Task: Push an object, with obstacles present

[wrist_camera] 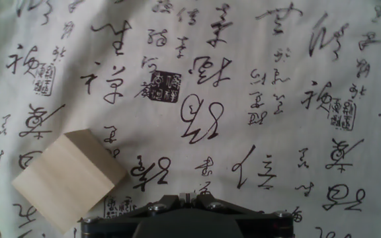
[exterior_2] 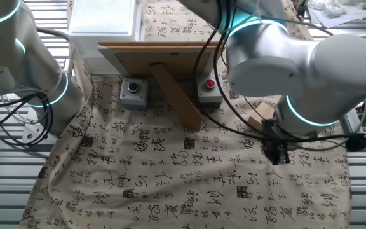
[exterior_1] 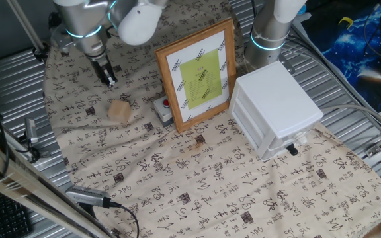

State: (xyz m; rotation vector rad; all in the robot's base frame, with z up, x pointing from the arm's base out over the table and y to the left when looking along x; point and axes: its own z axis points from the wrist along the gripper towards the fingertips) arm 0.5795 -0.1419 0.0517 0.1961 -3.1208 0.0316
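Lower left of hand view: wooden block (wrist_camera: 68, 176), gripper (wrist_camera: 189, 197) clenched, empty. Only the other fixed view shows a green-button box (exterior_2: 132, 90) behind the picture frame (exterior_2: 164, 60).

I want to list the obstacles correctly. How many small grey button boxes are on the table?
2. Both stand behind the picture frame: the box with the red button on the wooden block's side, the box with the green button on the other. More may be hidden.

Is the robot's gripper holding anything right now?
No. The gripper is shut and holds nothing; the block sits apart from it on the cloth.
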